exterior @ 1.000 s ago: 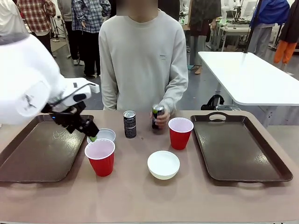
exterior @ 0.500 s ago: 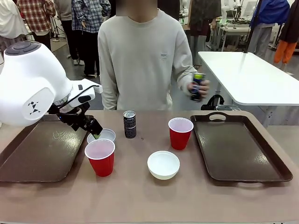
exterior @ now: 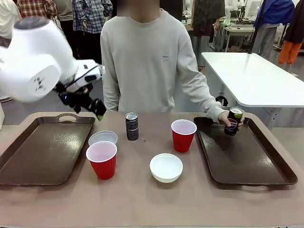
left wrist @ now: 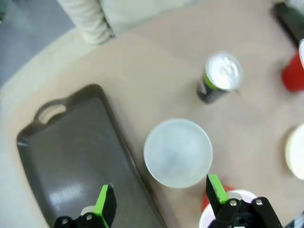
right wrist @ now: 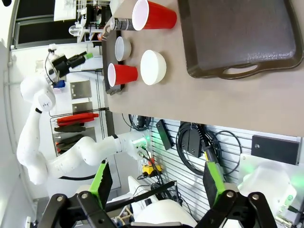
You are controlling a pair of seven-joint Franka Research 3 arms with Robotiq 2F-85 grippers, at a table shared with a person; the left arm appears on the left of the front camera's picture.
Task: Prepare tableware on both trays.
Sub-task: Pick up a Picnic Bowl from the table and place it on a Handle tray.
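Left gripper (left wrist: pixel 160 197): spread wide, empty, lifted off the bowl (exterior: pixel 103 137) at left tray's (exterior: pixel 28 161) 3 o'clock.
Right gripper (right wrist: pixel 156 180): spread, empty.
Can (exterior: pixel 233 118): person's hand (exterior: pixel 225 118) has moved it to right tray (exterior: pixel 256 161); first item nearly placed.

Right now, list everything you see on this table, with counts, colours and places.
Table: one, tan, underneath.
Trays: two, dark brown; left tray and right tray at the table's ends.
Cups: two, red; left cup beside the left tray, right cup beside the right tray.
Bowls: two, white; far bowl behind the left cup, near bowl mid-table.
Cans: two, black; table can mid-table, held can at the right tray's far end.
Person's hand: one, gripping the held can.
Left gripper: one, black, open above the far bowl.
Right gripper: one, black, open, off the table.
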